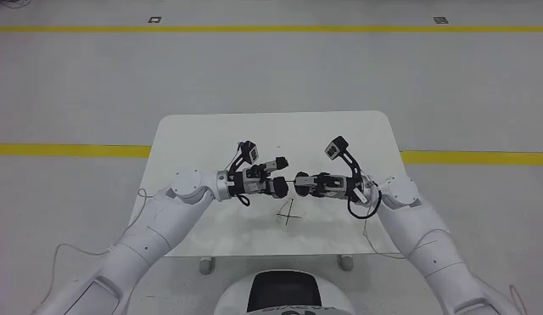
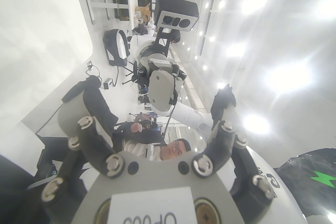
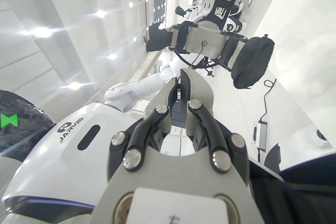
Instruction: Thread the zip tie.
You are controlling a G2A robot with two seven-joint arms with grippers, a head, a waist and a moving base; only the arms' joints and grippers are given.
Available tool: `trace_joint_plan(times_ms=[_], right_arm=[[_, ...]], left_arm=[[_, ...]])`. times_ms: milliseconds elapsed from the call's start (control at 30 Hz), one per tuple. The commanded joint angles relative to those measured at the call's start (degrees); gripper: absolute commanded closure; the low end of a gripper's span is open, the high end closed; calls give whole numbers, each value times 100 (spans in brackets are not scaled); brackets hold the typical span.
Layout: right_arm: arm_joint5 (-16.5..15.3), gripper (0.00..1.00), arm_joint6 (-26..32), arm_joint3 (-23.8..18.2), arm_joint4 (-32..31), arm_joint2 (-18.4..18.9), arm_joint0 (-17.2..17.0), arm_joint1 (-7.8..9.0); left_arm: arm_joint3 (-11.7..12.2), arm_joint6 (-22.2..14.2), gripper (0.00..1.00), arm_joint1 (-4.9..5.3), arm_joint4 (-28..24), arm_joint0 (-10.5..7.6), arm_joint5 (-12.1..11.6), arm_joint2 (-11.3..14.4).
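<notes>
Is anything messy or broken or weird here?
Nothing looks spilled or broken. The left claw is wide open with nothing in it, and the right claw is pinched shut; I can't tell if it holds the zip tie. The white table just has a small cross mark.

We find passing room over the table (image 1: 254, 132) toward the frame's top — at mid-frame the left gripper (image 1: 281, 185) and right gripper (image 1: 300, 182) nearly meet, blocking passage.
</notes>
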Motion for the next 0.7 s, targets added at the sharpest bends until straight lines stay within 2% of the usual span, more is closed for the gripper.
trace_joint_plan(times_ms=[0, 667], right_arm=[[0, 100, 3, -4, -4, -3, -1, 5], [56, 100, -34, 41, -27, -97, 61, 34]], left_arm=[[-7, -1, 0, 0, 8, 1, 7, -8], [-14, -24, 0, -9, 15, 17, 22, -71]])
